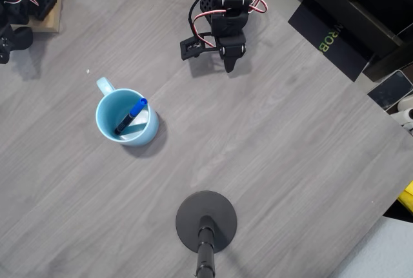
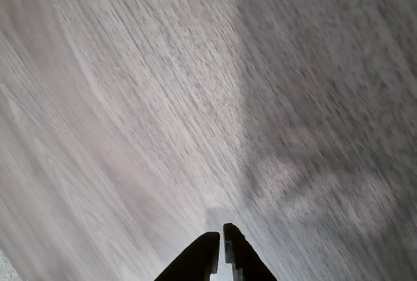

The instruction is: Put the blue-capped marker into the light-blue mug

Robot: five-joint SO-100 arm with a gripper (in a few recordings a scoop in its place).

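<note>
The light-blue mug (image 1: 126, 117) stands upright on the grey wood table, left of centre in the overhead view, its small handle pointing up-left. The blue-capped marker (image 1: 131, 116) leans inside the mug, blue cap up near the right rim, dark barrel down. My black gripper (image 1: 230, 65) sits folded back near the table's far edge, well up and right of the mug. In the wrist view my gripper (image 2: 221, 236) has its fingertips almost touching, with nothing between them and bare table grain below.
A black round stand base (image 1: 206, 221) with a pole sits near the front edge of the table. A wooden block with another arm (image 1: 29, 4) is at the far left corner. A black box (image 1: 329, 36) lies off the table's right edge.
</note>
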